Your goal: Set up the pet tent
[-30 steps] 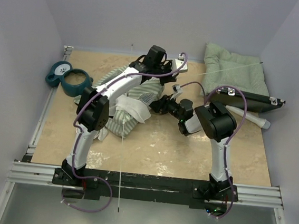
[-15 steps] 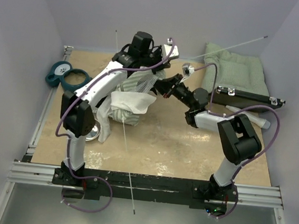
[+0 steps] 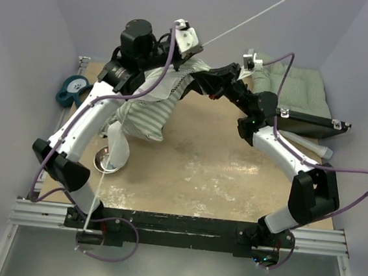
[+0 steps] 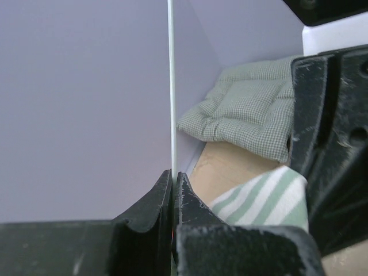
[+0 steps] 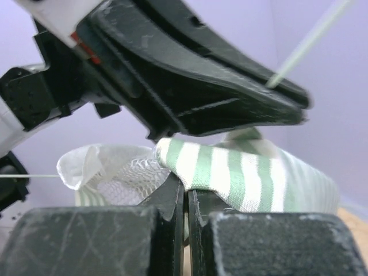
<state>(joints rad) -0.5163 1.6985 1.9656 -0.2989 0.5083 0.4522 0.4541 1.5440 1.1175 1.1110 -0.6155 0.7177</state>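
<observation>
Jaws clamping pet tent [image 3: 144, 111] — pole [image 4: 171, 86], striped fabric [image 5: 241, 172]

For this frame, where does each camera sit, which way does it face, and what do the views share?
Top external: fixed above and behind the bases, looking down at the table; both arms show whole, holding up the pet tent.
Left wrist: on the left arm, facing the back right corner and green cushion; left tool shut on a thin pole.
Right wrist: on the right arm, facing left; right tool pinches striped fabric under the left tool.
Shared: both wrist views show pole and striped fabric.
</observation>
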